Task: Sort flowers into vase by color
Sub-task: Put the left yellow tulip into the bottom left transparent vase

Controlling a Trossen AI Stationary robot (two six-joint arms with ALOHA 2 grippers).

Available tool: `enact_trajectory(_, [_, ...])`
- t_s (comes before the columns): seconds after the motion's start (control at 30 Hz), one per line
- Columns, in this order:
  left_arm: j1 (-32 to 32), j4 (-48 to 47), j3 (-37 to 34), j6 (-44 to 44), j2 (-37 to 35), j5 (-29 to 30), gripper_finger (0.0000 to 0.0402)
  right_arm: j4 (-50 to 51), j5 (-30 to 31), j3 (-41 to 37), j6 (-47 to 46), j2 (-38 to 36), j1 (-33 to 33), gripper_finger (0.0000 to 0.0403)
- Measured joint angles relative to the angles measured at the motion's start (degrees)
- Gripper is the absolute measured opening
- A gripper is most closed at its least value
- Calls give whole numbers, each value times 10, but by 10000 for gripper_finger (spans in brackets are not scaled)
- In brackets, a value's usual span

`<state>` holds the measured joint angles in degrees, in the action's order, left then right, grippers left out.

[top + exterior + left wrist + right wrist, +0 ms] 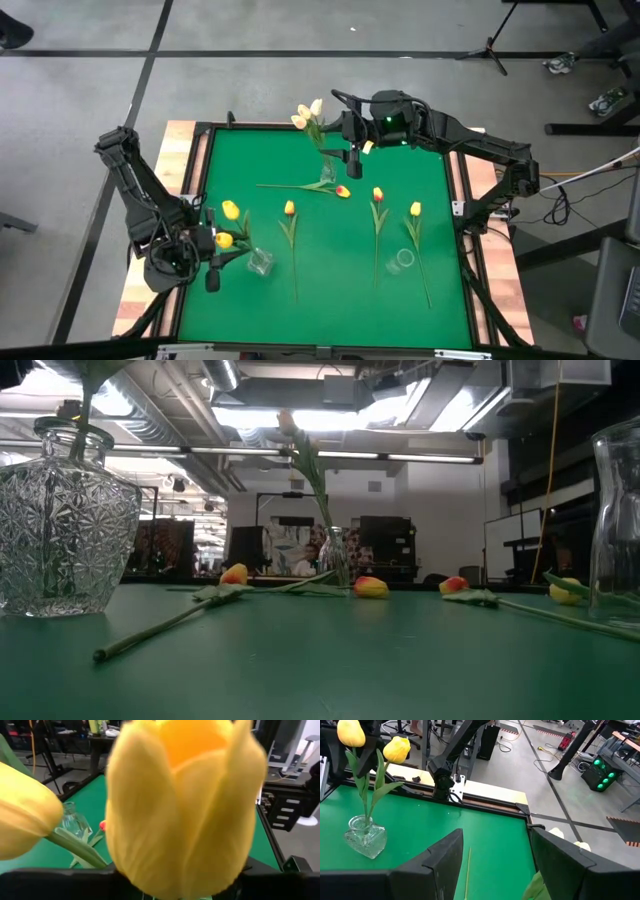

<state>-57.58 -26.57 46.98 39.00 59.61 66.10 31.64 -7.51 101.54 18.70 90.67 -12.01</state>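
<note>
Beside the yellow vase (260, 262), at the near left of the green tabletop (440, 300), the left gripper (213, 255) hangs right at the two yellow tulips (228, 225) standing in it. One bloom fills its wrist view, but the gripper is opening and letting go. This looks like the yellow placement finishing up.

Far across from that vase, the right gripper (354, 155) hovers wide and empty over the white tulips (308, 115) in their own vase (328, 175).

Between the two vases, four flowers lie flat: three red-yellow ones and a yellow one (289, 208). An empty third vase (402, 260) waits further right of the yellow vase.

Next call, I'd say: the left arm clears the blooms without tipping the vase, then picks the loose yellow by its thin stem, which needs a low, precise pinch.

Around the table there is grey floor with dark lines and a tripod (492, 45); behind it is a workshop under bright ceiling lights.
</note>
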Motion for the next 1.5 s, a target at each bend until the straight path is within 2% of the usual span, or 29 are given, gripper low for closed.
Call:
enact_trajectory(0.17, [0, 0, 0, 0, 0, -17, 143, 2, 0, 0, 0, 0, 0, 234])
enact_trajectory(0.87, [0, 5, 0, -4, -21, -16, 193, 17, -6, 0, 9, 0, 0, 234])
enact_trajectory(0.97, [0, 6, 0, -20, -21, -6, 196, 17, -6, 0, 9, 0, 0, 234])
enact_trajectory(1.1, [0, 23, 0, -20, -21, 37, 196, 17, -6, 0, 11, -1, 0, 234])
enact_trajectory(1.5, [-23, 44, 0, -35, -60, 39, 196, 17, -6, 0, 11, -1, 0, 234])
